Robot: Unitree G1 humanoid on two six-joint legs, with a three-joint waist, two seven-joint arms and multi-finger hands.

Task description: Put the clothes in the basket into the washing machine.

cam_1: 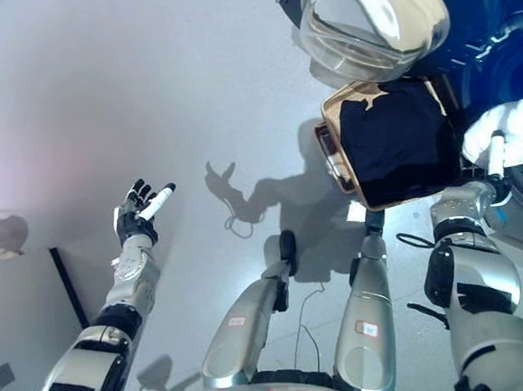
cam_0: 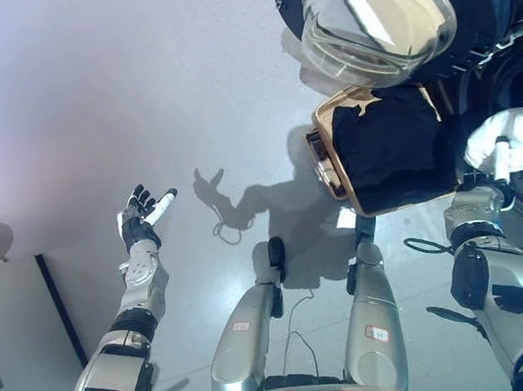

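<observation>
A tan basket [cam_0: 332,167] stands on the floor before the washing machine, holding dark clothes [cam_0: 389,145]. The washing machine's round door [cam_0: 375,23] stands open at the top right, its glass bowl facing me. My right hand [cam_0: 493,164] is at the right edge, shut on a white garment [cam_0: 515,135], lifted beside the basket toward the machine's dark opening [cam_0: 515,76]. My left hand [cam_0: 141,218] is open and empty, held out over the floor at the left. The same scene shows in the right eye view, with the basket [cam_1: 336,158] and white garment [cam_1: 519,125].
A dark-edged wall stands at the lower left. Grey floor [cam_0: 144,87] spreads across the left and middle.
</observation>
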